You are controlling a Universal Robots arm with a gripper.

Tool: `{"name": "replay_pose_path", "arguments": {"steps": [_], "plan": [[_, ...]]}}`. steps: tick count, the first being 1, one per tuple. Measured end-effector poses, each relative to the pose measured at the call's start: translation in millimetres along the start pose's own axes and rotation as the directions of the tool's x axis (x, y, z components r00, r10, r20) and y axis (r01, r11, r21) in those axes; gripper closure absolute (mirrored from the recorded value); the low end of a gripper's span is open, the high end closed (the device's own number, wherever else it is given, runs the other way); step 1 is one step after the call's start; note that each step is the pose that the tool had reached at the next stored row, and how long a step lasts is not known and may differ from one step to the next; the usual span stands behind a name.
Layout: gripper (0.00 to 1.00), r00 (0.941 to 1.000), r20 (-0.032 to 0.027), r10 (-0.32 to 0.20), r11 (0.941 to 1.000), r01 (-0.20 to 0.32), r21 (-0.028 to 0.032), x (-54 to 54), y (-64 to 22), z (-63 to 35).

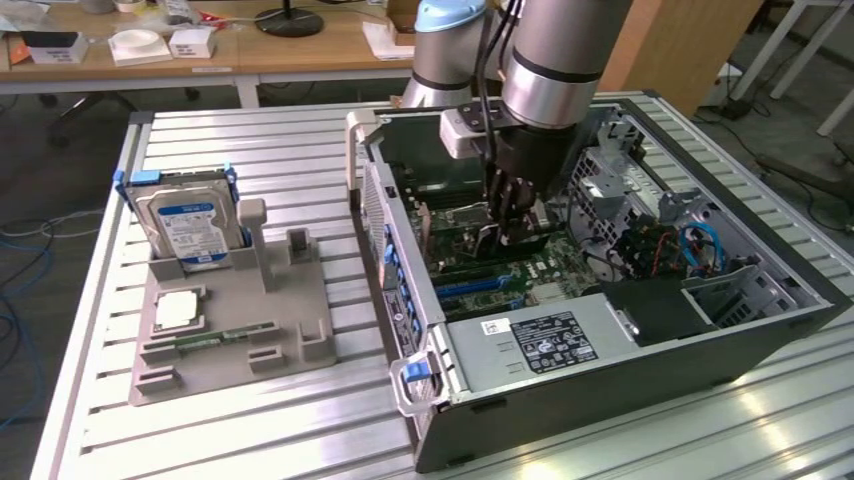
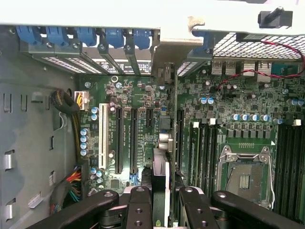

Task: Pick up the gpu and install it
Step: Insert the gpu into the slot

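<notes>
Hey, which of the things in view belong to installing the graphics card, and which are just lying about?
In the job:
gpu, clamped in the pincer
open computer case
motherboard with its black slots

Lying about:
hard drive, processor chip and memory stick on the grey holder
white boxes on the desk behind
</notes>
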State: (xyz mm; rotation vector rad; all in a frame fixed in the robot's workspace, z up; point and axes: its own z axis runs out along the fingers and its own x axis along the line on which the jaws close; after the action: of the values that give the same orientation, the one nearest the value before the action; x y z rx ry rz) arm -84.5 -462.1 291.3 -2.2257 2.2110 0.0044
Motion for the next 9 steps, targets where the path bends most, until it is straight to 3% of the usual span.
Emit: {"name": "replay_pose_path", "arguments": {"steps": [9], "plan": [[0.73, 1.0, -0.0004, 0.0, 1.0, 0.0, 0.0009, 0.0, 0.2, 12.3]]}}
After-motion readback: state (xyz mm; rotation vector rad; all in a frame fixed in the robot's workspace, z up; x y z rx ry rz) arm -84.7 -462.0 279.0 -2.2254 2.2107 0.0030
